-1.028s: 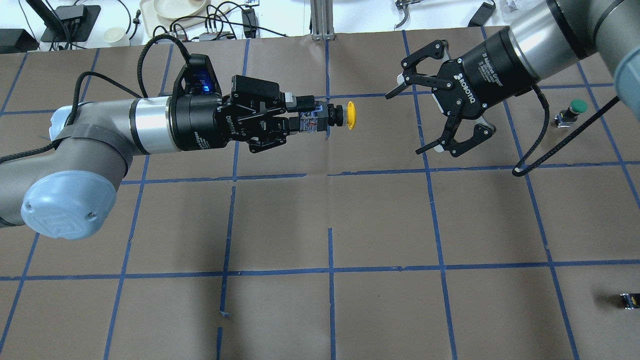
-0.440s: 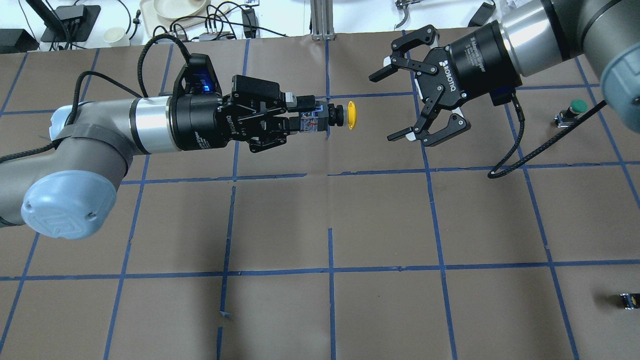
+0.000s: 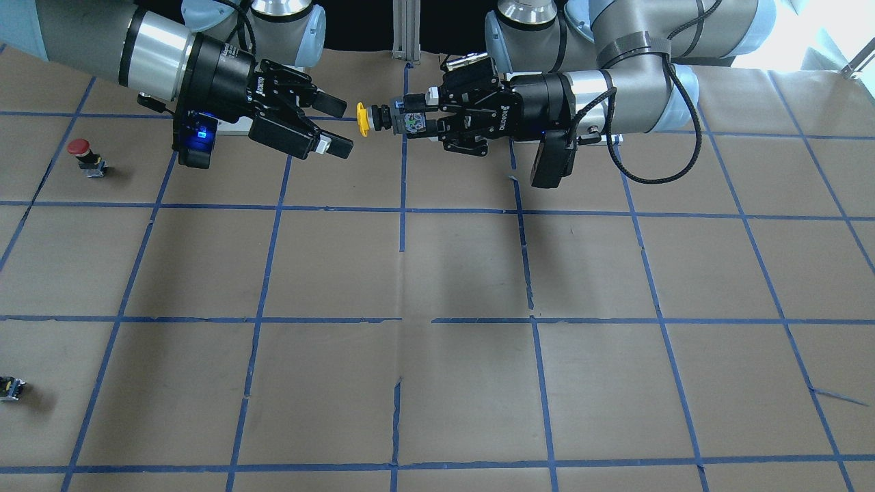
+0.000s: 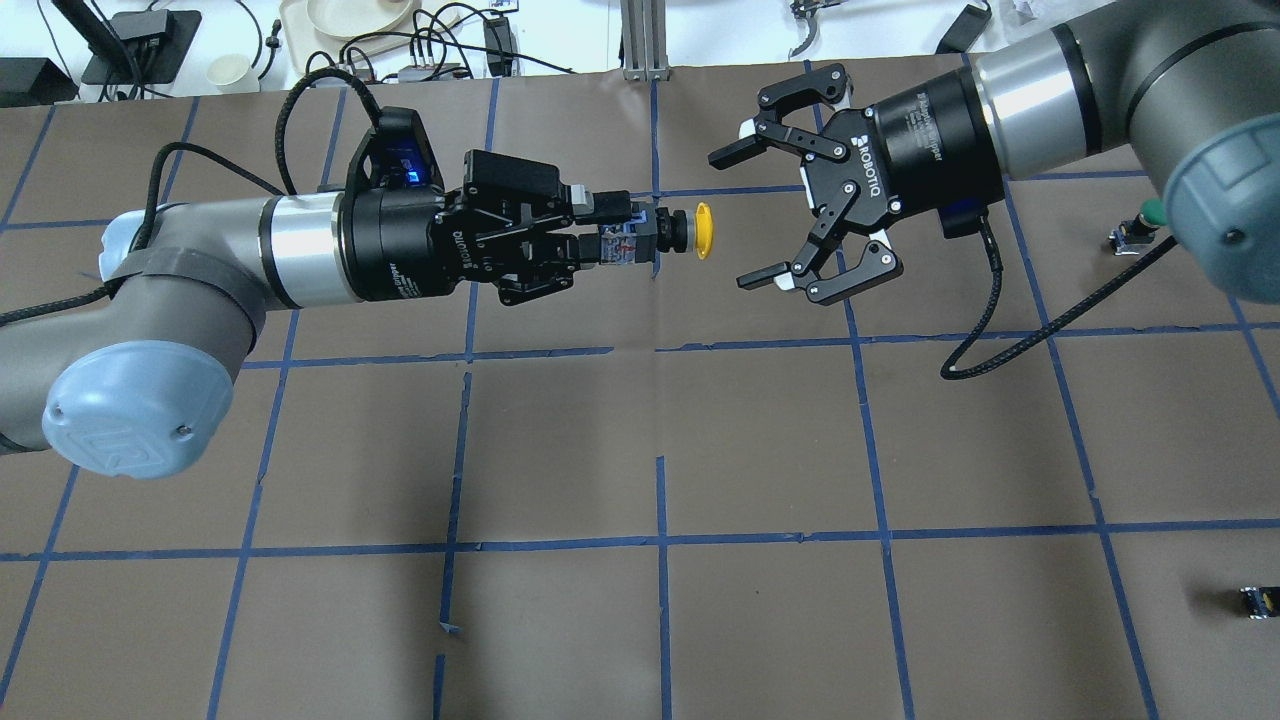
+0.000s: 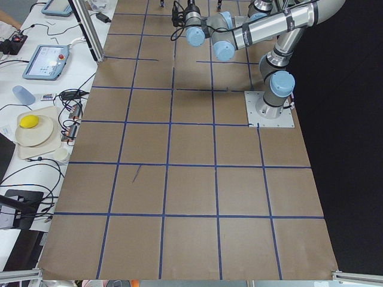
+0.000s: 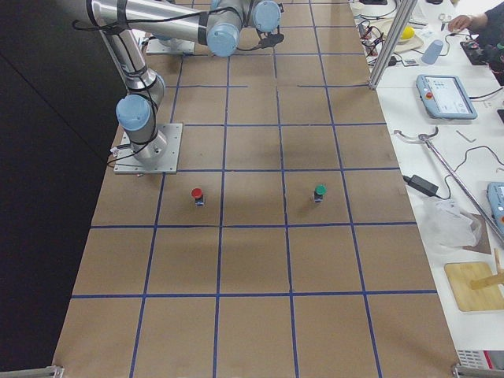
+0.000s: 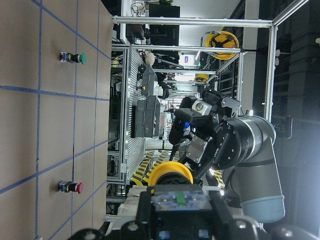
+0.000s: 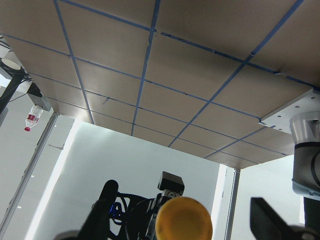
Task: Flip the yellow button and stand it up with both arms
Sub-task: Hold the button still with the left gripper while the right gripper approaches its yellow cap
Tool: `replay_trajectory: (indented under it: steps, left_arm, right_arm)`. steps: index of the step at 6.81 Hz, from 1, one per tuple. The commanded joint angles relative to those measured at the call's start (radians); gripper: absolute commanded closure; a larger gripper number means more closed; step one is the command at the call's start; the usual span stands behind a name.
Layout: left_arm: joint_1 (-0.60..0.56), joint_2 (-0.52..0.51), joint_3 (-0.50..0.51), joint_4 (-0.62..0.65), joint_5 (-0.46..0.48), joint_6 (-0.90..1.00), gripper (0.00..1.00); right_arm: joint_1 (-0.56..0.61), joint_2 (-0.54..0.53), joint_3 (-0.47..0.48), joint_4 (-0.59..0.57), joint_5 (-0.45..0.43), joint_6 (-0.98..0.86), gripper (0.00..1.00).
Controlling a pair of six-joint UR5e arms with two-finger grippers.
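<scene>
"What's different?"

"The right claw (image 4: pixel 730 220) is closer to the yellow button (image 4: pixel 703 230) than a second ago, jaws spread wide, just short of its cap."

"And the button?"

"Sideways above the counter (image 4: pixel 760 440), its body clamped in the left claw (image 4: pixel 610 232). On the counter: one red button (image 3: pixel 80 147), one green button (image 6: pixel 320 190)."

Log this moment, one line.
left hand: shut on yellow button, midair | right hand: open, facing it, not touching | step: pre-handover
</scene>
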Motion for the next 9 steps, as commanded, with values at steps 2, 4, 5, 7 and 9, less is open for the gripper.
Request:
replay_trajectory:
  steps: [2, 4, 5, 7, 9]
  left_arm:
    - [0.0, 0.0, 0.0, 0.0, 0.0, 0.001, 0.84]
    - [0.0, 0.0, -0.002, 0.0, 0.0, 0.004, 0.84]
    - [0.0, 0.0, -0.002, 0.0, 0.001, 0.007, 0.84]
    - [0.0, 0.0, -0.002, 0.014, 0.001, 0.004, 0.84]
    - [0.0, 0.0, -0.002, 0.014, 0.001, 0.004, 0.84]
  right_arm:
    - [0.001, -0.008, 0.01, 0.007, 0.047, 0.006, 0.01]
    - [0.001, -0.004, 0.032, 0.017, 0.08, 0.006, 0.01]
    - [0.001, -0.004, 0.038, 0.017, 0.111, 0.007, 0.01]
    - [0.01, -0.008, 0.05, 0.018, 0.123, 0.01, 0.03]
    - [0.027, 0.001, 0.047, 0.012, 0.11, 0.012, 0.21]
